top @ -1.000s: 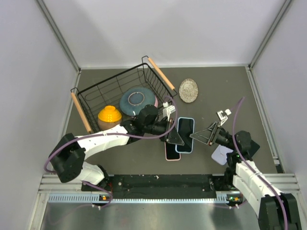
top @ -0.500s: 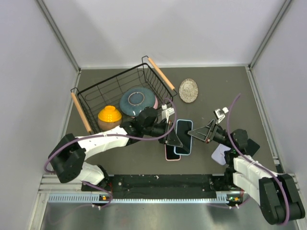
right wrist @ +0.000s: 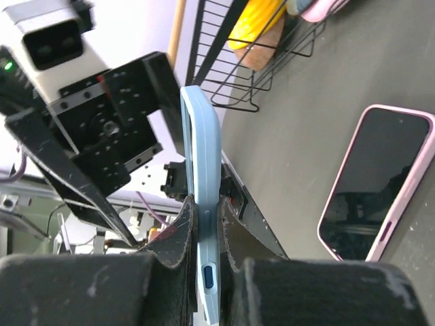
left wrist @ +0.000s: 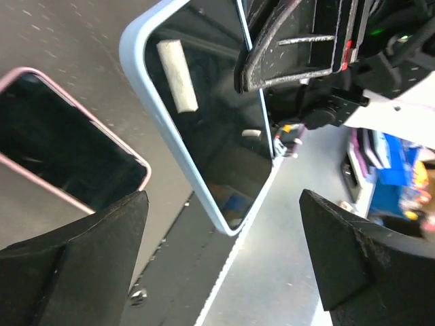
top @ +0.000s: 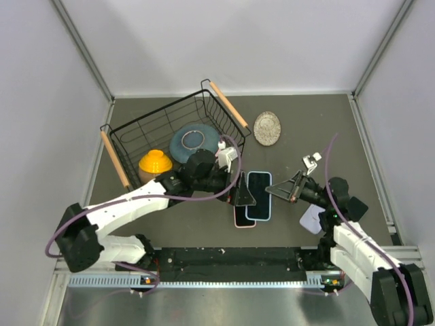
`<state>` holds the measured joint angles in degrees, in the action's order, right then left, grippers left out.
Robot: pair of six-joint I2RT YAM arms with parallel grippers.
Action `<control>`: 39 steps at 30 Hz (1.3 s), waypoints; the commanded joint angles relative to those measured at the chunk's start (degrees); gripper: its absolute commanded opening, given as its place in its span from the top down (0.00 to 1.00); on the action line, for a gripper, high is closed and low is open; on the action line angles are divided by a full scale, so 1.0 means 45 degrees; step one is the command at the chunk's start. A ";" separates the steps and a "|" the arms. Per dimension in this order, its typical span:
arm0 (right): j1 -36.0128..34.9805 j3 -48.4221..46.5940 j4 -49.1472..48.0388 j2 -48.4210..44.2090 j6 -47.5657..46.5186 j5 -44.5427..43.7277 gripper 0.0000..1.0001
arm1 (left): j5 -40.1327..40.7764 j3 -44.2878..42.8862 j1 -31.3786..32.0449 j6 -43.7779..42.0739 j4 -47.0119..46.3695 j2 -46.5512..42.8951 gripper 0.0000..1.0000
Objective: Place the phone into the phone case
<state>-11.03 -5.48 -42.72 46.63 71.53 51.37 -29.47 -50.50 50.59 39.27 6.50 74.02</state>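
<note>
Bench [top: 326, 136] first: dark and matte. Centre frame from above, the blue-cased phone [top: 259, 195] sits just right of the pink-cased phone [top: 243, 219]. My right tool [right wrist: 204, 214] is clenched on its long edge and my left tool [top: 245, 195] is released wide. I reckon it's a stiff slab with slick glass, so pinch the rim. Only the right wrist view shows that pinch edge-on; the top view hides it.

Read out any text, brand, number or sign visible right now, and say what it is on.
No legible text anywhere.
blue-rimmed phone: dark screen, no marking.
pink-rimmed phone: dark screen, no marking.
blue packaging, far right of the left wrist view: print too blurred to read.
</note>
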 commanded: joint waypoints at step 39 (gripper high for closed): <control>-0.0049 -0.3998 1.2265 0.3213 -0.7966 -0.6103 0.73 | 0.9555 0.0500 -0.0070 -0.5464 0.4237 -0.7443 0.01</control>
<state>-11.03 -22.79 10.63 63.48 34.41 27.83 9.58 -47.11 50.37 16.51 25.08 42.61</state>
